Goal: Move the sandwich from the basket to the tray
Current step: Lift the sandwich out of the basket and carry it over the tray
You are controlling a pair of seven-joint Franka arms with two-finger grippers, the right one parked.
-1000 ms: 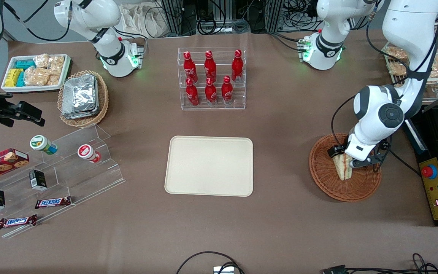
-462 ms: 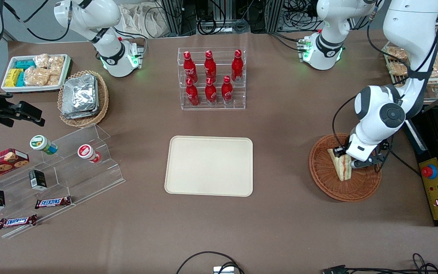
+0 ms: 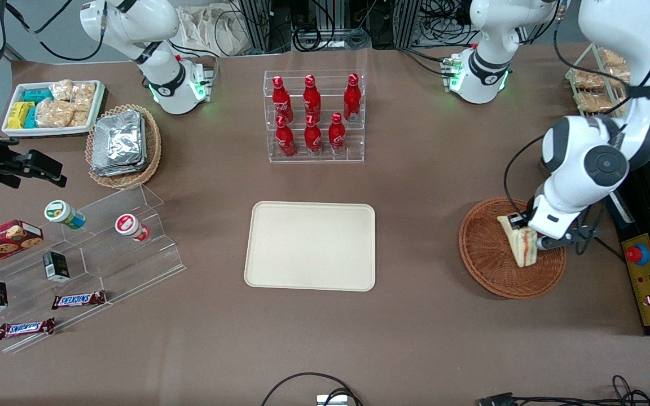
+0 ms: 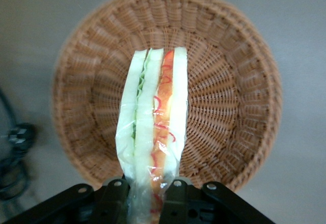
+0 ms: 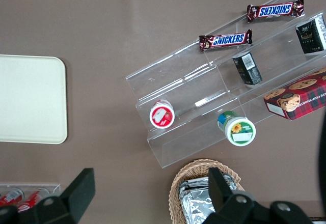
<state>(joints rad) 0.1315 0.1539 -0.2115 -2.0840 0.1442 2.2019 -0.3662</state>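
two snickers bars (image 3: 78,299) lie far from the gripper (image 3: 528,237), jaws pinching the sandwich (image 3: 519,243) above the basket (image 3: 486,259).

Flat matte brown tabletop (image 3: 432,186) w/ even overhead light, soft shadows. Along its edge farthest from the front camera: silver aluminium framing (image 3: 257,25) and tangled black cables (image 3: 330,34). More black cables (image 3: 302,389) cross the nearest edge. At the working arm's end, a yellow control box w/ red button (image 3: 644,279).
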